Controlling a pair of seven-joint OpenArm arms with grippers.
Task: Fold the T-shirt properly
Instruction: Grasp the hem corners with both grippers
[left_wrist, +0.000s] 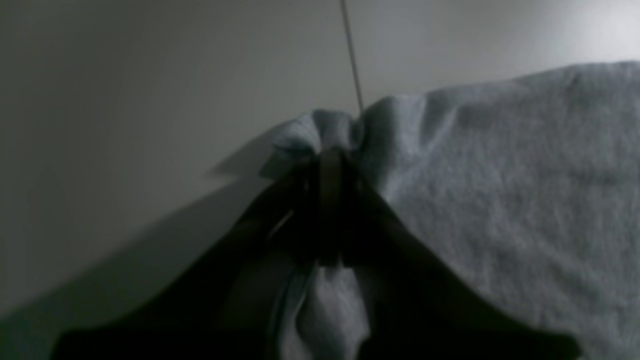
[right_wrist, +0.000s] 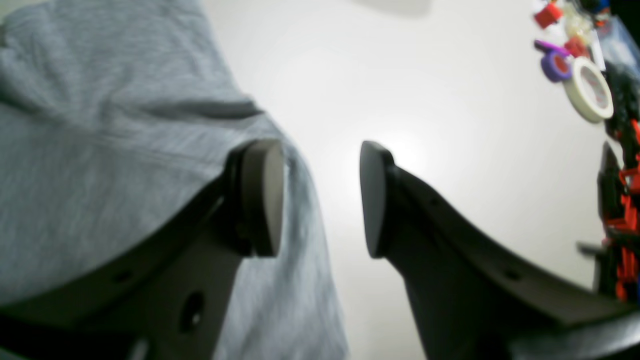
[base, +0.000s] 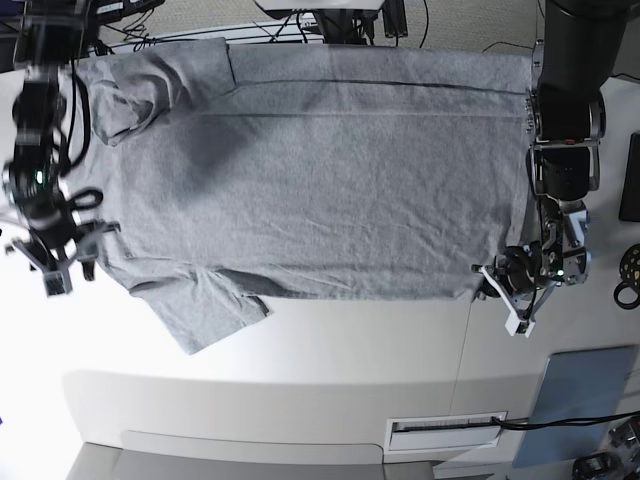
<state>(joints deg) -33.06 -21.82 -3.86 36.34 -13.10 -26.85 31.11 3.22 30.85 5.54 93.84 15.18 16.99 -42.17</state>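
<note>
A large heather-grey cotton T-shirt (base: 320, 170) lies spread flat and sideways across a white table (base: 300, 380), plain side up, no lettering showing. Its fabric is softly mottled with shallow creases. One short sleeve (base: 205, 310) splays out toward the table's front edge; the other sleeve (base: 150, 85) is folded over onto the body at the far side.

The left gripper (base: 497, 285) sits at the shirt's hem corner, nearest the table's front edge. In the left wrist view its dark fingers (left_wrist: 330, 200) are pressed together with a bunched tuft of grey cloth squeezed between them and puffing out beyond the tips.

The right gripper (right_wrist: 320, 197) is at the opposite, sleeve end of the shirt. Its jaws stand apart with nothing between them; one round pad (right_wrist: 262, 197) hangs over the cloth's edge, the other over bare table.

Beyond the right gripper, at the table's edge, lie a purple tape roll (right_wrist: 555, 66) and a white tape roll (right_wrist: 590, 90).
</note>
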